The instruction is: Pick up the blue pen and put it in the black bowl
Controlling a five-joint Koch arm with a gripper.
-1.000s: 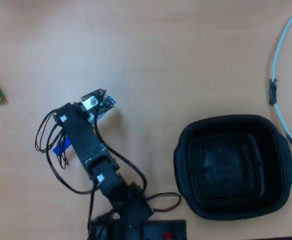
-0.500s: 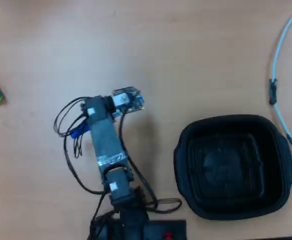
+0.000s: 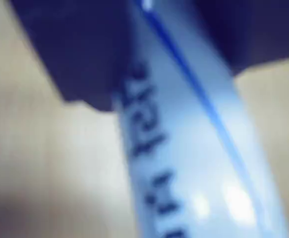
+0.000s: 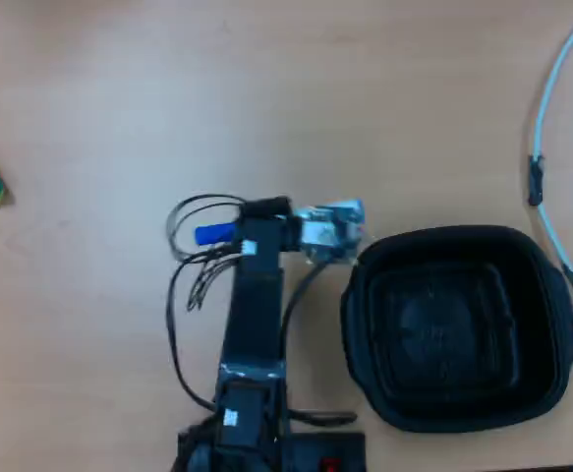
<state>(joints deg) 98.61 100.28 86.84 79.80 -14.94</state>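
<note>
Both pincer jaws clamp the blue pen.

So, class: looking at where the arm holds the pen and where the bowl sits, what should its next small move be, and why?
Probably swing a little further right in the overhead view. The blue pen fills the wrist view between the dark fingers, so it looks gripped, and its blue cap pokes out left of the arm, short of the black bowl. It should release only once above the bowl.

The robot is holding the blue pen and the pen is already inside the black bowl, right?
Not yet. The gripper does hold the blue pen, but the overhead view shows the pen beside the black bowl, over the table, not inside it.
</note>
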